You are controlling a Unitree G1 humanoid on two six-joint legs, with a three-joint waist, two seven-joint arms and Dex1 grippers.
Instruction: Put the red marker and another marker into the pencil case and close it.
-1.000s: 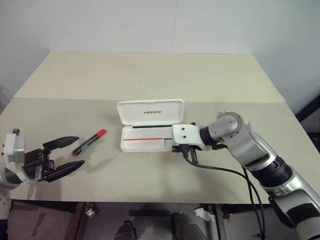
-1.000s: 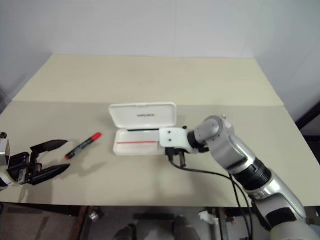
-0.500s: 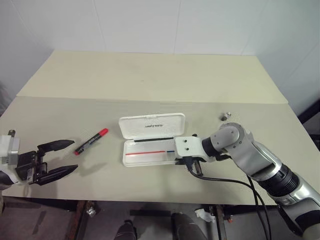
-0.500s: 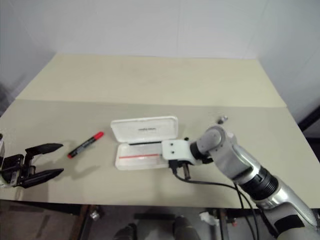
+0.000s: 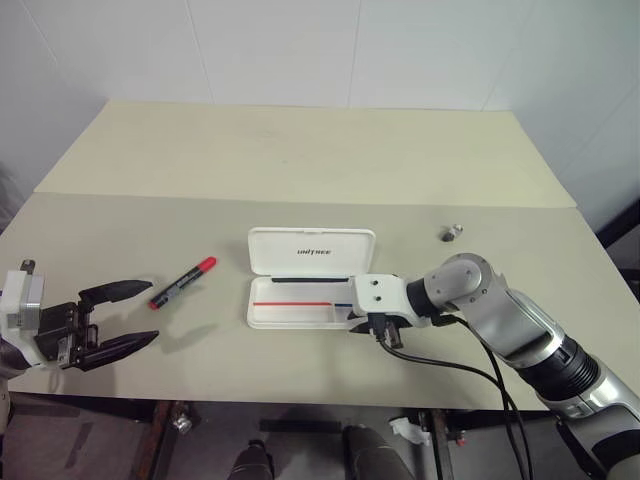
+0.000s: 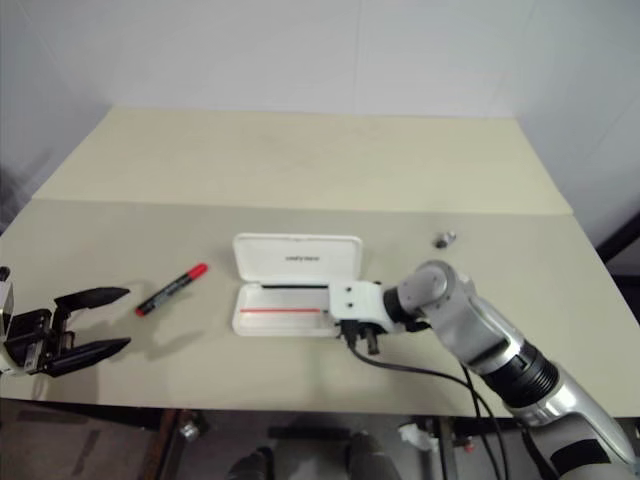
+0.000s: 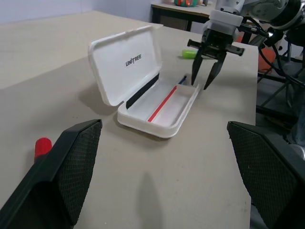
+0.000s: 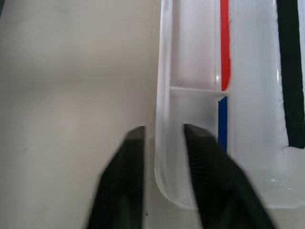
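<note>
Left hand (image 5: 122,317): nearest, at the bench's (image 5: 300,160) front left; fingers spread wide, holding nothing.
Right hand (image 7: 208,75): at the case's right front corner; fingers part open, straddling the front wall there, not clamped on it.
Red marker (image 5: 181,283): flat on the bench, between left hand and case, apart from both.
Pencil case (image 5: 300,310): centre of the bench, lid (image 5: 311,252) raised; tray looks empty apart from its red and blue stripes.
Green marker (image 7: 191,53): on the bench beyond the case, near the right hand.
Handling (judged): red marker light, stiff, smooth, likely to roll; take it mid-barrel, across its length. Case light and slippery, may slide if pushed.
</note>
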